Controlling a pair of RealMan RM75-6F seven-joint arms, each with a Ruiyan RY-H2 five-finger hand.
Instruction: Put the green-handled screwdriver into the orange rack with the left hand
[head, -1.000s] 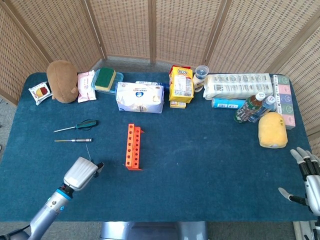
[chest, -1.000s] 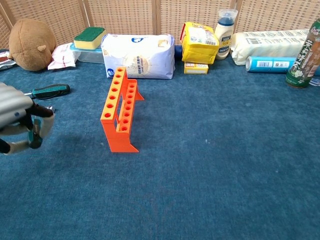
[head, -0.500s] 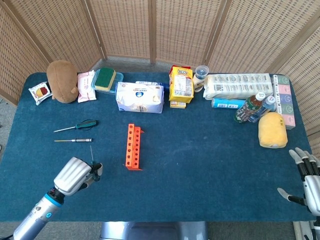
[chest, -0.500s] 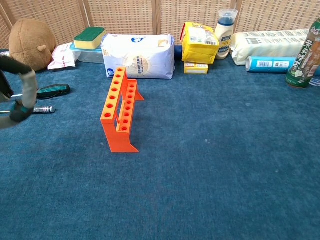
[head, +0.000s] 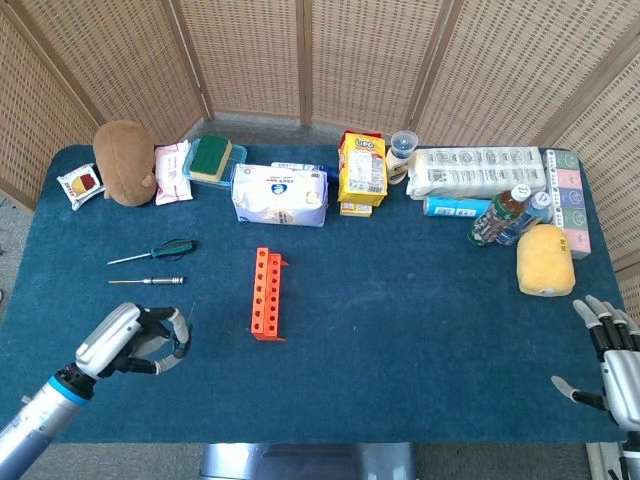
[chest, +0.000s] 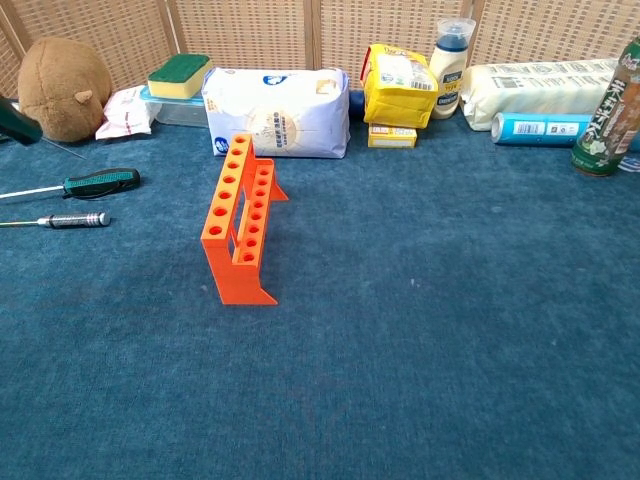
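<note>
Head view: the left robot hand (head: 135, 338) sits near the surface's (head: 400, 320) front-left corner, fingers curled, pinching a thin green-handled screwdriver (head: 184, 318). The orange rack (head: 265, 292) stands just beside it, toward the middle. The right robot hand (head: 612, 362) lies spread at the front-right corner.

Chest view: the rack (chest: 238, 216) stands upright; two other screwdrivers (chest: 72, 200) lie flat near the left edge.

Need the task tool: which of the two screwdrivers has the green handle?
The green-handled screwdriver, lying nearer the plush toy; the other screwdriver has a slim metal handle.
</note>
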